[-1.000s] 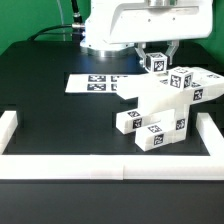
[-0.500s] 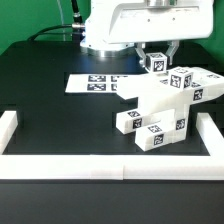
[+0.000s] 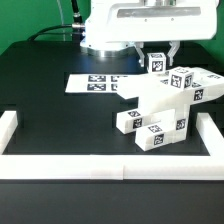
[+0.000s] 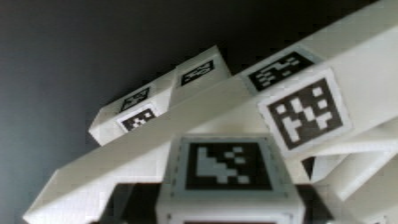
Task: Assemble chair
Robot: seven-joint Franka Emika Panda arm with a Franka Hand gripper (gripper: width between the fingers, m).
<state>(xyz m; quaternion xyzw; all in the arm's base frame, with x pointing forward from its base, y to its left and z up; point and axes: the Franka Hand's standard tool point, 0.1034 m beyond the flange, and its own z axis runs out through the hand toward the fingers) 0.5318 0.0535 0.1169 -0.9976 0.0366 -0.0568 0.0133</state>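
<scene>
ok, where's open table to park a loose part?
Bare black table between the marker board and the border rail, on the exterior view's left. Crowded on the right: the chair reaches to the rail, with the gripper above it.

The white arm reaches down from the top of the exterior view, wrist vertical, its gripper (image 3: 158, 57) pointing straight down. Dark fingers (image 3: 144, 55) stand on either side of a small tagged block, jaws closed against it, above the surface.
</scene>
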